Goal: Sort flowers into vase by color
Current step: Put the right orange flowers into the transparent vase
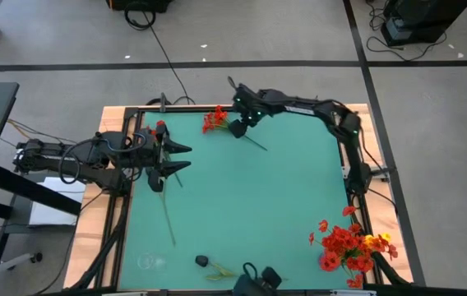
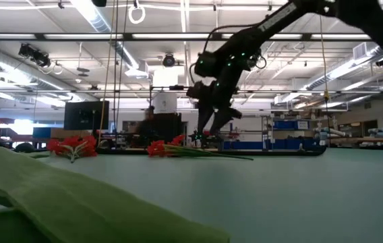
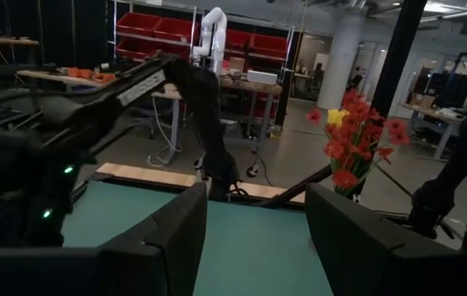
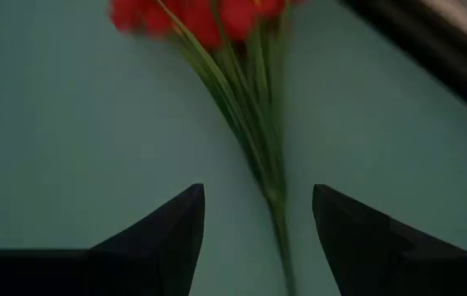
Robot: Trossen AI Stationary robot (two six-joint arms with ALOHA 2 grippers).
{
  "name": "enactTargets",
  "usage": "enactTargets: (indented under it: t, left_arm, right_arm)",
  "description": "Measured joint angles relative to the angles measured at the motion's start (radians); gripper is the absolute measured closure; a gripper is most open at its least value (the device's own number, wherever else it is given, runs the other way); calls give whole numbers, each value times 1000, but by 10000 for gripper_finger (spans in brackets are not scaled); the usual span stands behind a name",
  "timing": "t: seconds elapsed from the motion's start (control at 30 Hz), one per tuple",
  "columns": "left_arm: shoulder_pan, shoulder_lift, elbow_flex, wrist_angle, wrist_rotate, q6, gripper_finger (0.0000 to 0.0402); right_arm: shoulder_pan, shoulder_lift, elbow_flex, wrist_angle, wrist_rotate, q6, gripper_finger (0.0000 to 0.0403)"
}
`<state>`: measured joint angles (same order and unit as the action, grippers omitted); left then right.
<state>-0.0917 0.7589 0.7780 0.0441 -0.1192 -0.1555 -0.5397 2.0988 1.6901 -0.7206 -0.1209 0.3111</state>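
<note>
The right gripper (image 1: 239, 128) is near the far edge of the green table (image 1: 250, 205), above a red spray of flowers (image 1: 214, 120) that lies flat there. In the right wrist view its two dark fingers (image 4: 164, 238) are spread apart with the green stem (image 4: 276, 215) between them, and they do not touch it, so it has hold of nothing. The red heads are cut off at the edge of that picture, so you cannot see all of the blooms. From table height this arm hangs a little above the spray (image 2: 168, 148), but its fingertips are dark and hard to make out there. The left gripper (image 1: 180, 157) is at the left side of the table with its fingers apart. A flower with a red head (image 1: 160, 126) and a long thin stem (image 1: 168, 215) lies by it, running under the fingers. From above you cannot tell if the fingers pinch that stem, and the left wrist view shows bare table and the room beyond between them. A full bunch of red and yellow flowers (image 1: 350, 247) stands at the near right corner; what holds it is hidden under the blooms. A dark head (image 1: 203, 261) lies close to the near edge. A big green blurry shape (image 2: 77, 202) blocks much of the low view.
</note>
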Motion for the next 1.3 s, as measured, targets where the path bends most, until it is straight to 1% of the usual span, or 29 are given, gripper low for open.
enactTargets:
  t: [0.17,0.33,0.53,0.7,0.77,0.87,0.97,1.03,1.07,1.1,1.17,1.23,1.3]
  left_arm:
    - [-2,0,0,0,0,0,189]
    - [0,0,0,2,0,7,189]
    - [1,0,0,4,0,7,189]
    - [1,0,0,3,-33,1,189]
    - [1,0,0,4,-58,-20,189]
    - [1,0,0,3,-100,-91,189]
    - [1,0,0,3,-124,-144,189]
    - [1,0,0,2,-138,-145,189]
    - [1,0,0,2,-151,-146,189]
    - [1,0,0,1,-160,-147,189]
    - [1,0,0,-1,-190,-149,189]
    - [4,0,0,-5,-221,-162,189]
    - [18,0,0,-16,-228,-196,189]
  right_arm:
    - [-21,115,121,-164,-16,-56,170]
    - [-46,194,171,-267,-44,-84,170]
    - [-61,233,185,-307,-62,-115,170]
    - [-60,233,183,-312,-34,-164,176]
    - [-59,233,183,-320,-34,-167,192]
    - [-57,233,183,-339,-32,-191,238]
    - [-51,234,182,-368,-23,-215,307]
    - [-51,235,181,-380,-28,-230,360]
    - [-51,235,181,-382,-31,-235,379]
    - [-51,235,181,-382,-32,-236,386]
    - [-52,231,180,-380,-45,-213,386]
    - [-54,219,175,-379,-83,-181,390]
    - [-48,189,172,-362,-105,-149,392]
